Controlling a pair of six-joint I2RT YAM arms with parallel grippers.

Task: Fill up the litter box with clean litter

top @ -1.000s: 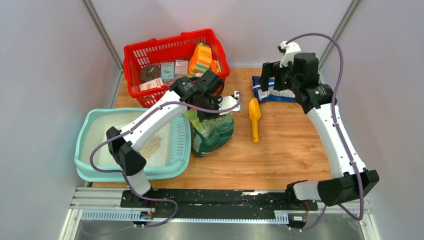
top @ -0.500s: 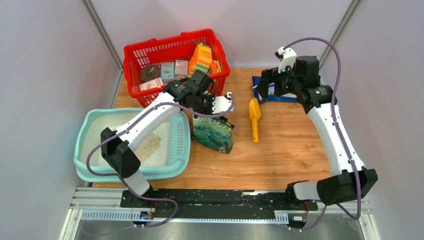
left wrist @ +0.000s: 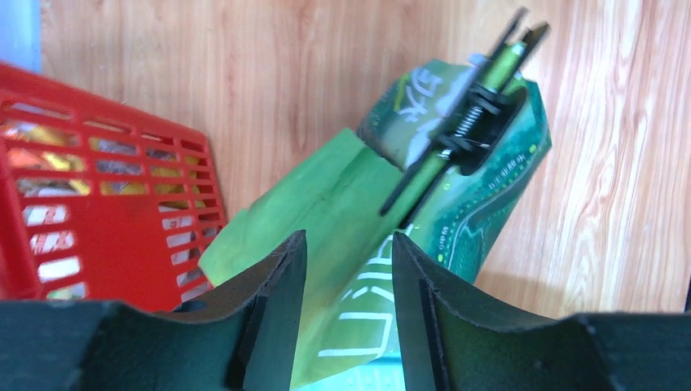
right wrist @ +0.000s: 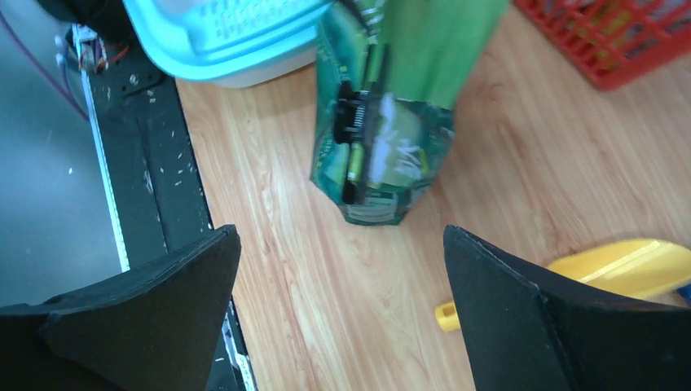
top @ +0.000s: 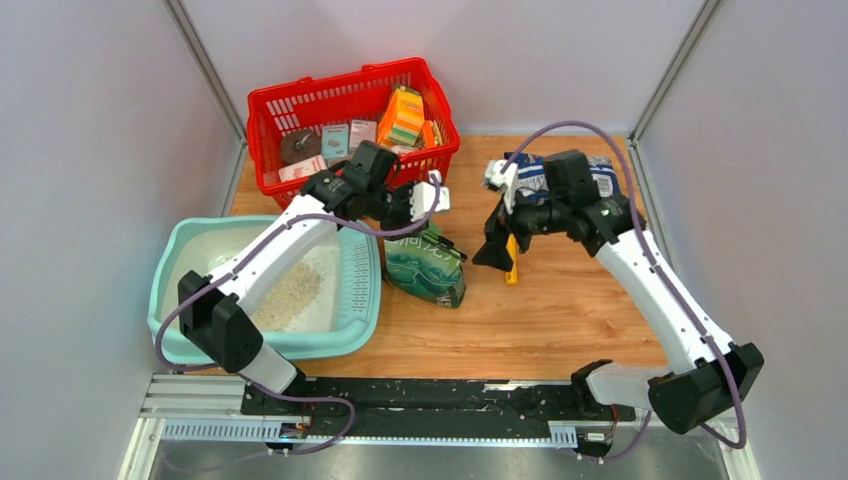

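Observation:
The pale teal litter box (top: 176, 262) sits at the left, with a heap of beige clean litter (top: 290, 293) inside by its slotted ledge. A green printed bag (top: 428, 270) with a black clip (left wrist: 481, 106) on it lies on the wood beside the box. My left gripper (top: 418, 215) hovers over the bag's upper end. In the left wrist view its jaws (left wrist: 349, 238) stand apart with the bag (left wrist: 342, 195) under the gap, not pinched. My right gripper (top: 497, 250) hangs wide open and empty (right wrist: 340, 232) over the table, just left of a yellow scoop (right wrist: 627, 265).
A red mesh basket (top: 300, 105) full of small packages stands behind the litter box, close to my left wrist. A blue and white bag (top: 600, 175) lies at the back right. Grey walls close in both sides. The black rail (top: 420, 395) runs along the near edge.
My left gripper opened and let go of the green bag, which stayed on the table beside the box. My right arm swung forward and down to the yellow scoop.

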